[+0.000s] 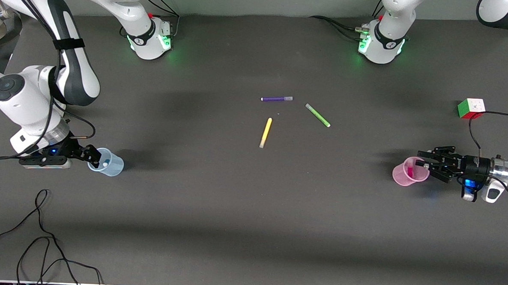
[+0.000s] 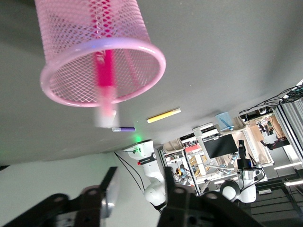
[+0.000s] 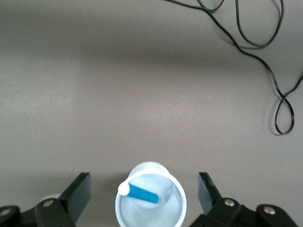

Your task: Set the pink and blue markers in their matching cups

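Observation:
The pink cup [image 1: 409, 171] stands near the left arm's end of the table with the pink marker [image 1: 409, 170] leaning inside it. In the left wrist view the cup [image 2: 66, 40] holds the marker [image 2: 105, 71], whose pale end pokes past the rim. My left gripper [image 1: 426, 163] is open and empty, level with the cup and just off its rim; its fingers [image 2: 102, 198] stand partly apart. The pale blue cup [image 1: 107, 163] stands near the right arm's end with the blue marker [image 3: 142, 193] inside. My right gripper [image 1: 91, 154] is open and empty over this cup [image 3: 177, 208].
A dark purple pen [image 1: 276, 99], a lime-green pen [image 1: 317, 115] and a yellow pen [image 1: 265, 132] lie mid-table. A colour cube [image 1: 471, 108] sits near the left arm's end, farther from the front camera than the pink cup. A black cable [image 1: 40, 236] loops on the table, nearer the front camera than the blue cup.

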